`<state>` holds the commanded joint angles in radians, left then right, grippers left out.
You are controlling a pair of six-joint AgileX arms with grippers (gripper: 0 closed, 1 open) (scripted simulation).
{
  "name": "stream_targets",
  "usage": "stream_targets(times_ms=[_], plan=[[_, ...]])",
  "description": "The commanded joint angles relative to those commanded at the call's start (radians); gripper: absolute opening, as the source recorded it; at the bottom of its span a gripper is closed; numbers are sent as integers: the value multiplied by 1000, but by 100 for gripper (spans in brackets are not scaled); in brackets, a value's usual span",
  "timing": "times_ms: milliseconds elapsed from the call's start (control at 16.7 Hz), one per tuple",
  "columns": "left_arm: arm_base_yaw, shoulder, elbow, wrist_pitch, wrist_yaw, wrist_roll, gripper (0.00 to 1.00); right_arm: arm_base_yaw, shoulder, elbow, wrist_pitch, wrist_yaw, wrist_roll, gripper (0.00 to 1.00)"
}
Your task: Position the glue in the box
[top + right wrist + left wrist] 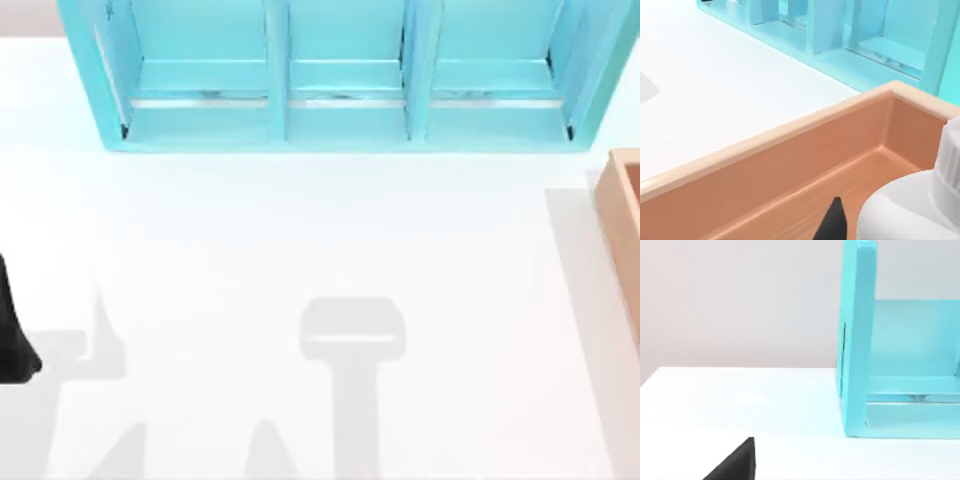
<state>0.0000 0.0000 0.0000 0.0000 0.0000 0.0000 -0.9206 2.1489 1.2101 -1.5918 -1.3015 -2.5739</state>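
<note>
Landmark: light tan, wood-coloured open box [622, 235] with thick plain walls, at the right edge of the white desk [300, 230] in the top view. Big turquoise three-compartment shelf unit [345, 75] stands beyond the box, along the desk's far side. In the right wrist view a white rounded body with a ribbed neck [920, 200], apparently the glue bottle, sits inside the box above its wooden floor, near the inner corner; cap and label hidden. A dark fingertip [832, 222] of the right tool is beside it; cannot tell whether the fingers pinch it. Left arm [12, 335] is parked far from the box at the desk's left edge; its tool's state cannot be told.
</note>
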Motion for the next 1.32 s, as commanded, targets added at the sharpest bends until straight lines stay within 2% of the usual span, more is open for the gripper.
stream_targets(times_ms=[240,720,1020,1320], plan=[[0,0,0,0,0,0,100,-74,38,-30,-89,-43,-112,0],[0,0,0,0,0,0,100,-67,33,-29,-77,-43,-100,0],[0,0,0,0,0,0,100,-33,-17,-58,109,-63,70,0],[0,0,0,0,0,0,100,21,-90,-132,441,-97,387,0]])
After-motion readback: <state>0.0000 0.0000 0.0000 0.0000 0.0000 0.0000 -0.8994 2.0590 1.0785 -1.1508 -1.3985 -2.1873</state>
